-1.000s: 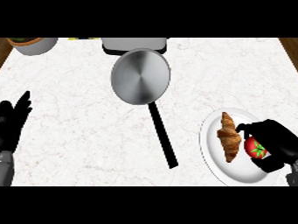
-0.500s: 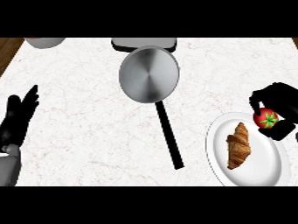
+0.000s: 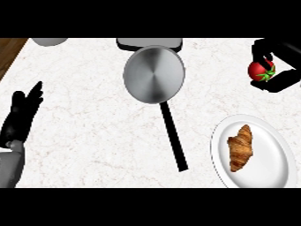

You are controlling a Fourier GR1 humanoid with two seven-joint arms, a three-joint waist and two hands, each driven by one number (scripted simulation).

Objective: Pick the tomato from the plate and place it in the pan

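White, faintly veined stone forms the counter [image 3: 87, 132], with a strip of brown wood showing at its far left edge. Your right hand [image 3: 284, 66] has its black fingers curled round the tomato [image 3: 261, 71] — a small, glossy red globe with a green calyx — and holds it in the air at the upper right, clear of the plate [image 3: 270, 170] and well to the right of the pan [image 3: 154, 74]. Judge the task as roughly half done: the pick is complete, while the carry across to the pan and the release are left. The pan is a round, brushed-metal disc with a shallow bowl and a long, straight black handle [image 3: 173, 136] running toward you; nothing lies in it. The plate is plain, smooth and white, and bears only a ridged, golden-brown croissant [image 3: 240, 148] lying lengthwise. Your left hand [image 3: 21, 115] rests at the left edge, fingers straight and holding nothing — it takes no part. Two grey objects, cut off at the top edge, stand beyond the pan; you cannot tell what they are.
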